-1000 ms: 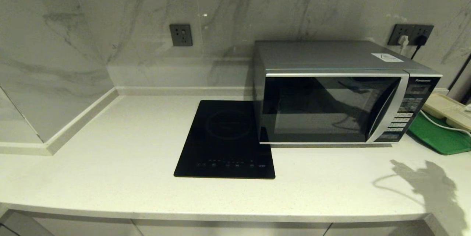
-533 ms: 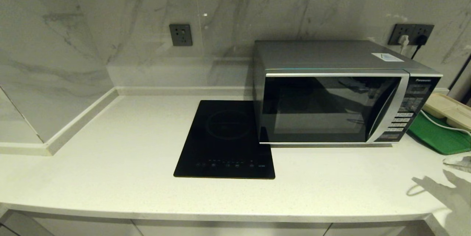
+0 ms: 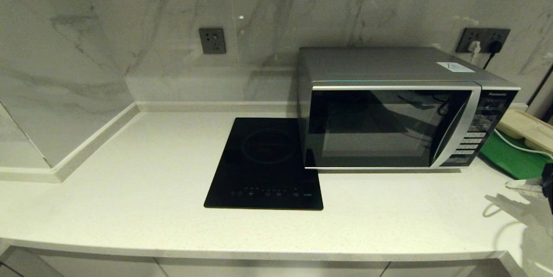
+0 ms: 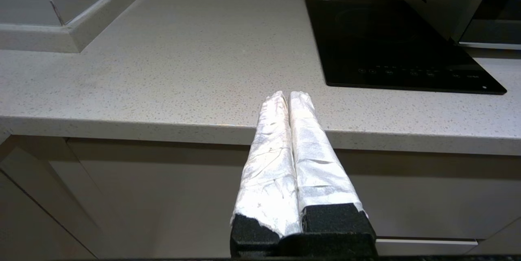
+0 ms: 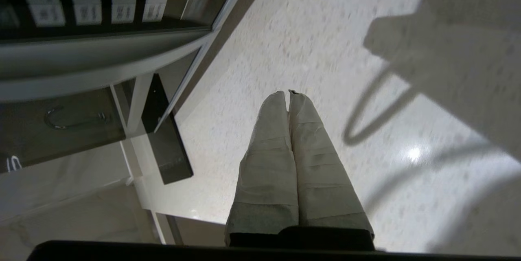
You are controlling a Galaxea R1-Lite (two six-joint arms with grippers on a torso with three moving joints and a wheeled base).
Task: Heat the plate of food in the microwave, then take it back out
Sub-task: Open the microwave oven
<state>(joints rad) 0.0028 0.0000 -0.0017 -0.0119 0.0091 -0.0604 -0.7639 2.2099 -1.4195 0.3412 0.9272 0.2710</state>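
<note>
Speckled white countertop (image 3: pixel 142 190), marble-look wall (image 3: pixel 129 17), perhaps tiled.

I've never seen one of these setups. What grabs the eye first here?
The big silver microwave stands at the back right of the pale counter, door closed. Beside it on the left lies a flat black induction hob. At the far right edge the right gripper, wrapped fingers shut, pokes in above the counter.

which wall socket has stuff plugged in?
The wide socket at the right, behind the microwave: a white and a black plug sit in it. The socket left of the microwave is bare.
</note>
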